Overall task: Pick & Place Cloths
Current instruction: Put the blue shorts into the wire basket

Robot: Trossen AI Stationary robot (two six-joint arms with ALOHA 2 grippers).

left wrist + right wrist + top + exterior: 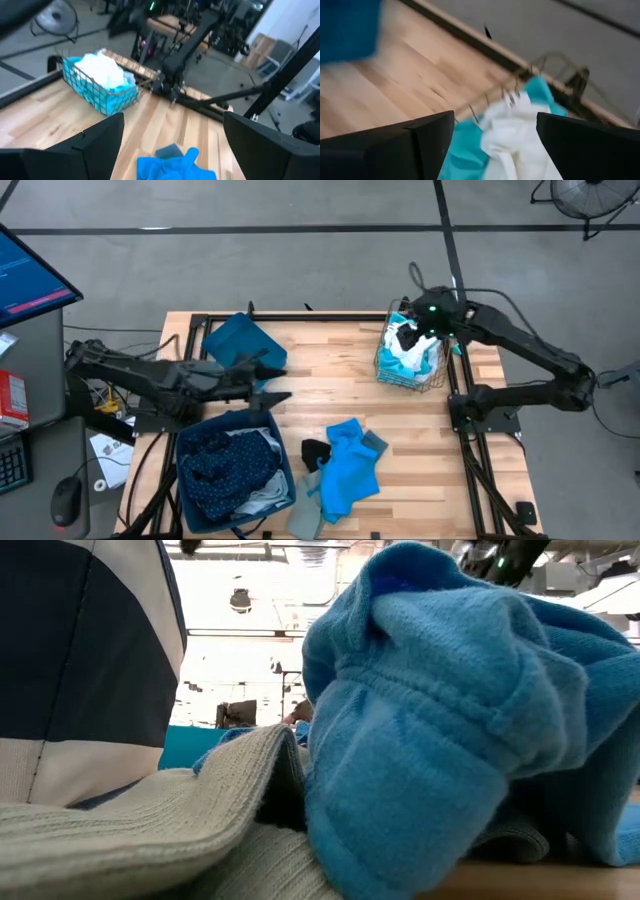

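Note:
A turquoise-and-white cloth (pixel 408 362) lies heaped in the wire basket (pixel 383 372) at the table's far right. My right gripper (pixel 408 338) (pixel 495 120) hangs open right over it, its fingers well above the heap (pixel 512 132). A bright blue cloth (pixel 350 468) (pixel 450 710) lies crumpled on the table's near middle, with a small grey-green cloth (pixel 308 518) (pixel 150 830) at its near-left side. The navy dotted cloth (pixel 225 465) and the pale grey-blue cloth (pixel 262 498) fill the near-left bin. My left gripper (pixel 283 380) (pixel 173 120) is open above the bare table, left of centre. My right gripper stands open over the turquoise-and-white cloth in the basket, coming from above. Its fingers do not touch the cloth.
A dark-blue bin (pixel 190 480) holds cloths at the near left. A second bin (pixel 238 338) lies tipped at the far left. A small dark item (pixel 315 452) sits beside the bright blue cloth. Bare wood lies between the basket and the bins. A black frame borders the table.

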